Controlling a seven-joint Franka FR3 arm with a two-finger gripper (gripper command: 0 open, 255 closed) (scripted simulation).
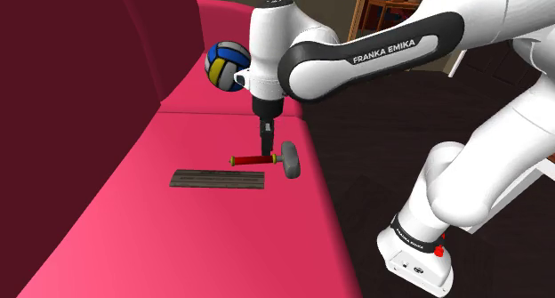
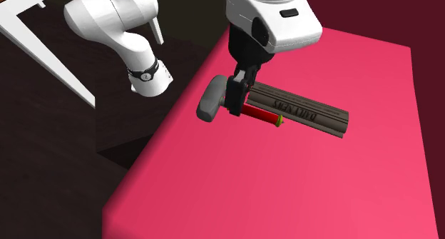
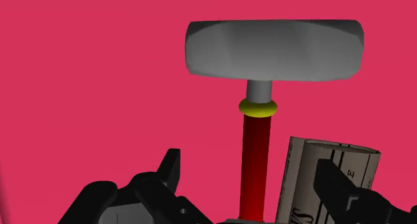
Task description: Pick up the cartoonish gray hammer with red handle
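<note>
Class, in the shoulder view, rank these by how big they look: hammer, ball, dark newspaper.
Largest: dark newspaper.
Then: hammer.
Smallest: ball, though it is partly hidden behind the arm and farther away.

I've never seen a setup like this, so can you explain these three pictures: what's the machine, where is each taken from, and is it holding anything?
The machine is a white robot arm with a black two-finger gripper at its end. One picture looks from beside its stand, one from the opposite side, and one from a camera on the hand, looking along the fingers. The surface is a pink cushioned seat, apparently a sofa. On it lie a toy-like hammer with a gray head, a yellow ring and a red handle, and right beside it a dark newspaper with lettering. A blue, yellow and white ball shows farther back. Nothing is held: the fingers stand open on either side of the red handle, without touching it.
</note>
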